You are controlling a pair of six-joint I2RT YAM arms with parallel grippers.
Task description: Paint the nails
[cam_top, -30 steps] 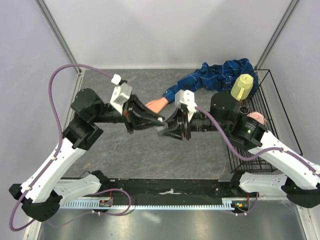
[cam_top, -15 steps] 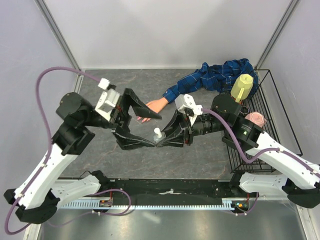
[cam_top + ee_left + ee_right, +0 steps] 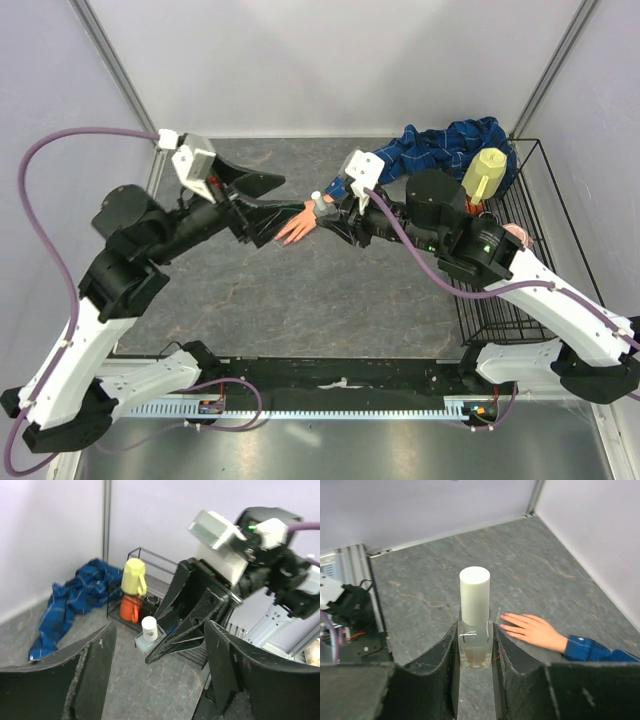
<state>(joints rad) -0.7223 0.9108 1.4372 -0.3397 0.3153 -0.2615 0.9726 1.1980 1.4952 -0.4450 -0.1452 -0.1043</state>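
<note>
The peach mannequin hand (image 3: 298, 222) lies flat on the grey table, its wrist in a blue plaid sleeve (image 3: 420, 150). In the right wrist view the nails (image 3: 503, 625) show as small pinkish tips on the fingers of the hand (image 3: 535, 631). My right gripper (image 3: 325, 208) is shut on a small clear bottle with a white cap (image 3: 475, 622), held upright high above the table. My left gripper (image 3: 280, 200) stands open with nothing in it, just left of the hand. In its own view the left gripper (image 3: 157, 675) faces the bottle (image 3: 149, 632).
A black wire rack (image 3: 520, 250) stands at the right edge with a yellow cup (image 3: 484, 172) and a pink item (image 3: 515, 232) in it. The left wrist view also shows an orange cup (image 3: 130, 609) there. Pale walls close in on three sides.
My left gripper opened and drew back to the left. The right gripper carried the bottle a short way toward the far side.
</note>
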